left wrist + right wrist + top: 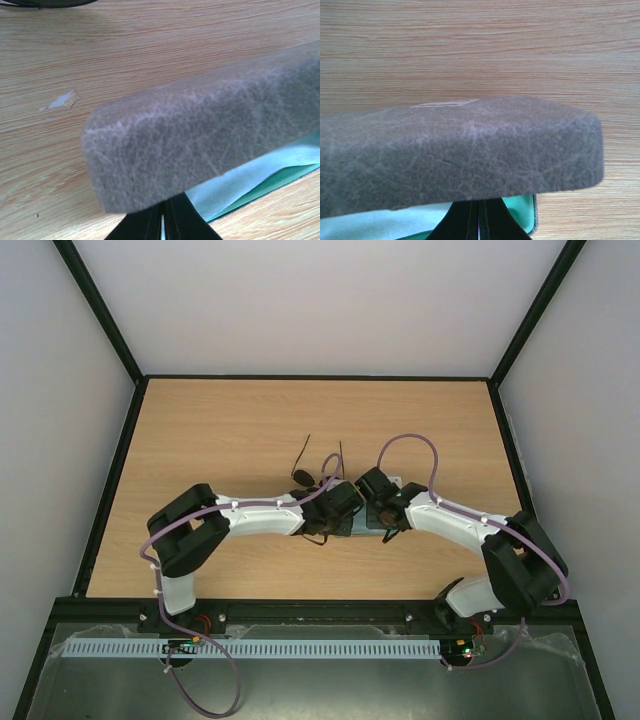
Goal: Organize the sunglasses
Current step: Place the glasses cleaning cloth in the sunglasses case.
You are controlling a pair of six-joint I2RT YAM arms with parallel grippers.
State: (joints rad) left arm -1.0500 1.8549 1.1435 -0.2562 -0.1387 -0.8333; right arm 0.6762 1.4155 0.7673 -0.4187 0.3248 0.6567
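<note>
One pair of sunglasses (303, 477), one grey case (455, 150) and one light blue cloth (250, 182) are counted on the worktop (220, 430), with two arms reached over it. The sunglasses are laid just beyond the left fingers (147, 227), temples pointed away, and are not held. The left fingers and the right fingers (462, 227) are each pressed together, their tips hidden beneath opposite ends of the case.
</note>
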